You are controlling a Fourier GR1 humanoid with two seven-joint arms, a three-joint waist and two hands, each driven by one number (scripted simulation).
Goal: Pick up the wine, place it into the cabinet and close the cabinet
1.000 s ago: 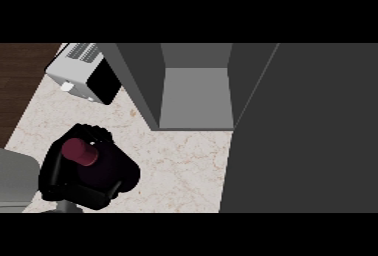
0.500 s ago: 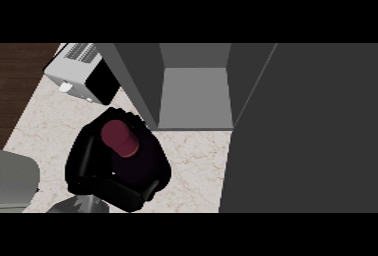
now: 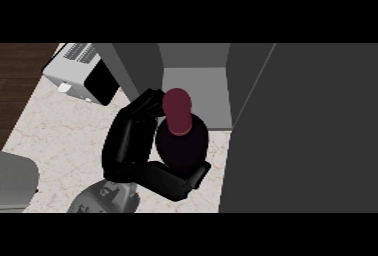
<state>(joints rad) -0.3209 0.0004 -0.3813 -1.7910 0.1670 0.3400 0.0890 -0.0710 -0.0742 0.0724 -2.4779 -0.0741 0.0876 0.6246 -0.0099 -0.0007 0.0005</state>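
The wine bottle (image 3: 181,145) has a dark body and a maroon neck (image 3: 177,107). My left hand (image 3: 136,137) is shut on it: the fingers (image 3: 131,125) run up the bottle's left side and the thumb (image 3: 177,181) crosses under its base. The bottle is held above the counter (image 3: 59,135) with its neck at the front edge of the open cabinet (image 3: 193,82). The cabinet's pale grey inside shows just beyond the neck. Its dark door (image 3: 303,130) stands open on the right, close to the bottle. My right hand shows nowhere.
A white appliance (image 3: 74,72) with a black front stands at the back left of the marble counter. The cabinet's other dark panel (image 3: 136,65) rises between the appliance and the opening. A pale grey rounded object (image 3: 15,180) lies at the left edge.
My left hand has carried the bottle to the right and away from me, from the counter's left part up to the cabinet opening. The neck now points at the cabinet.
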